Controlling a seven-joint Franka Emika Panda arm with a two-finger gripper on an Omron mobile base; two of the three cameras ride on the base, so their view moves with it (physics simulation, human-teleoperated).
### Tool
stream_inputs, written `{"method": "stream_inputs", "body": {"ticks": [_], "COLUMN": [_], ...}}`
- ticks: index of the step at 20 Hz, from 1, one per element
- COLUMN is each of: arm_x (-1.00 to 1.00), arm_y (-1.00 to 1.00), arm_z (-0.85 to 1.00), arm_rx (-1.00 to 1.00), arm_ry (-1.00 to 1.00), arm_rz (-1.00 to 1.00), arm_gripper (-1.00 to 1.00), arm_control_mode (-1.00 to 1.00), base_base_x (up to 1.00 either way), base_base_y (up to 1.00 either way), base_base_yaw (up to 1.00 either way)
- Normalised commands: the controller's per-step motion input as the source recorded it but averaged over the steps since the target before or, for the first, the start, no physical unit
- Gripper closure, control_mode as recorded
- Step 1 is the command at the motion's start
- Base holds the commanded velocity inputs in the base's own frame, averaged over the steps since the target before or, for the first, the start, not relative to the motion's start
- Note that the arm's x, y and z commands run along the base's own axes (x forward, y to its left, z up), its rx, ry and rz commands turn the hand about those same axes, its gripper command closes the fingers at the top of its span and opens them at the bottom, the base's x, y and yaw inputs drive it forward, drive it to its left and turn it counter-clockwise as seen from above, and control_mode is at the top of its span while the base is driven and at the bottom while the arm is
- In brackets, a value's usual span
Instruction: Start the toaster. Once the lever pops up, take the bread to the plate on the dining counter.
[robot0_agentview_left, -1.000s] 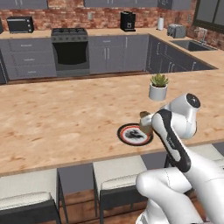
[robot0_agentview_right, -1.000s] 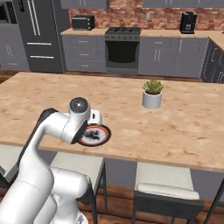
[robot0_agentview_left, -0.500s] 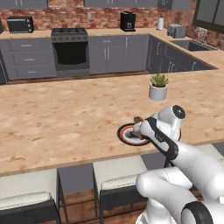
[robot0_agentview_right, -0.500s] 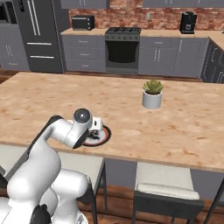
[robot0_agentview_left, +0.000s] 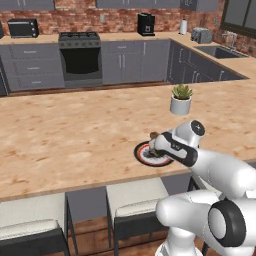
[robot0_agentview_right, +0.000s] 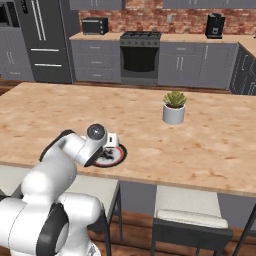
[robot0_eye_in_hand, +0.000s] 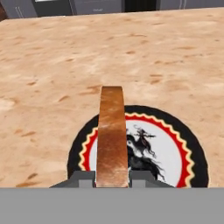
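Observation:
The bread stands on edge between my fingertips, a tan-brown slice seen from its crust side. My gripper is shut on it, just above the left half of the plate. The plate has a pale centre with a dark figure, a red ring and a black rim, and lies near the front edge of the dining counter. From the right base, my hand and gripper hang low over the plate. The silver toaster sits far back on the rear worktop.
A potted plant in a white pot stands on the counter behind the plate, also visible as the plant. Cream-cushioned stools line the counter's near side. Stove, black coffee machine and sink are along the far walls.
My hand has come down and folded in toward the plate with the bread still held; it now hangs lower over the plate than one second ago.

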Motion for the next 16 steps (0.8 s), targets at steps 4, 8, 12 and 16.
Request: {"method": "stream_inputs", "body": {"ticks": [4,8,12,16], "arm_x": [0.24,0.14,0.00,0.00], "arm_y": [0.01,0.05,0.00,0.00], "arm_z": [-0.02,-0.12,-0.06,0.00], "arm_rx": [0.00,0.00,0.00,0.01], "arm_ry": [0.00,0.00,0.00,0.01], "arm_rz": [0.00,0.00,0.00,0.00], "arm_gripper": [1.00,1.00,1.00,1.00], "arm_control_mode": [-1.00,-1.00,-1.00,-1.00], "base_base_x": [0.00,0.00,0.00,0.00], "base_base_y": [0.00,0.00,0.00,0.00], "base_base_yaw": [0.00,0.00,0.00,0.00]}}
